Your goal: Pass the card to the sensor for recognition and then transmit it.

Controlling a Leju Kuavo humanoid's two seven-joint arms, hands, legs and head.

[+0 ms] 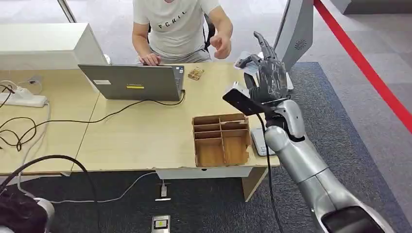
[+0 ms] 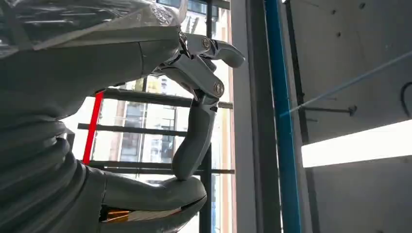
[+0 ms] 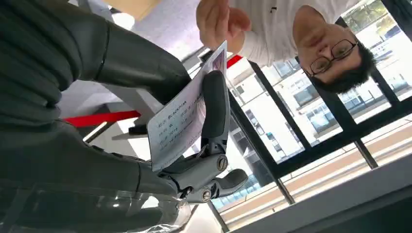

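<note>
My right hand (image 1: 266, 68) is raised above the table's far right corner and pinches a white printed card (image 1: 245, 64). Up close, the card (image 3: 182, 119) sits between the thumb and a dark finger of that hand (image 3: 145, 111). A person in a white shirt (image 1: 177, 24) sits behind the table and reaches a hand (image 1: 221, 44) toward the card; that hand (image 3: 216, 19) hovers just off the card's far end without touching it. A grey panel with a round grille (image 1: 297, 31) stands right beside my right hand. My left hand (image 2: 184, 111) holds nothing, its fingers curled.
A wooden divided box (image 1: 222, 140) sits near the table's front right edge. An open laptop (image 1: 133, 82) with cables stands mid-table, a power strip (image 1: 22, 99) at far left. A red line (image 1: 369, 68) crosses the floor on the right.
</note>
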